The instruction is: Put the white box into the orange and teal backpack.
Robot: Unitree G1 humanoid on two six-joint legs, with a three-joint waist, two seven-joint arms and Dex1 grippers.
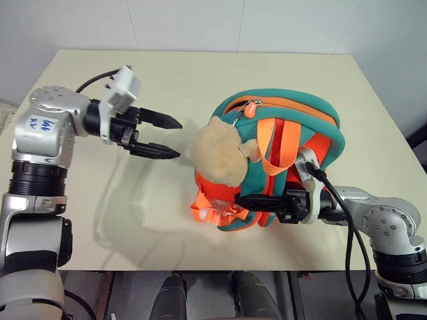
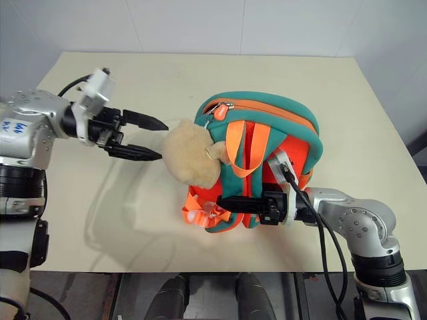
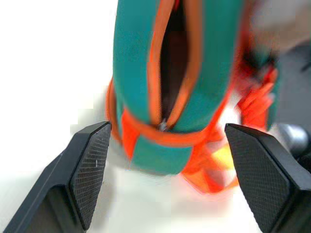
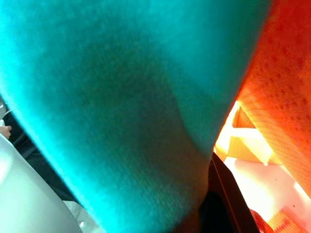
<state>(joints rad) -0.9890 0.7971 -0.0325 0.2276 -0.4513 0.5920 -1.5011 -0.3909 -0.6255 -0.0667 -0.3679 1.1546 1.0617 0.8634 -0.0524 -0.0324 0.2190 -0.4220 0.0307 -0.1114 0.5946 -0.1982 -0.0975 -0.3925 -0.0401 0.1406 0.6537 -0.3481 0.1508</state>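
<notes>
Backpack [image 1: 293, 143] sits upright mid-worktop [image 1: 167, 73], zip gaping, plush toy [image 1: 217, 155] on its left side. Right hand [image 1: 243, 200] pinched shut on its lower edge. Left hand [image 1: 163, 138] spread, empty, beside the plush.

Your two head cameras look down from above the tabletop's [image 1: 200, 253] near edge, toward its far edge. Both see the same tabletop and backpack [image 1: 293, 113]. Your left wrist camera looks along its claw [image 3: 163, 165] at the backpack's zipper end, quite near. Your right wrist camera sits pressed right up against the backpack's teal cloth.
</notes>
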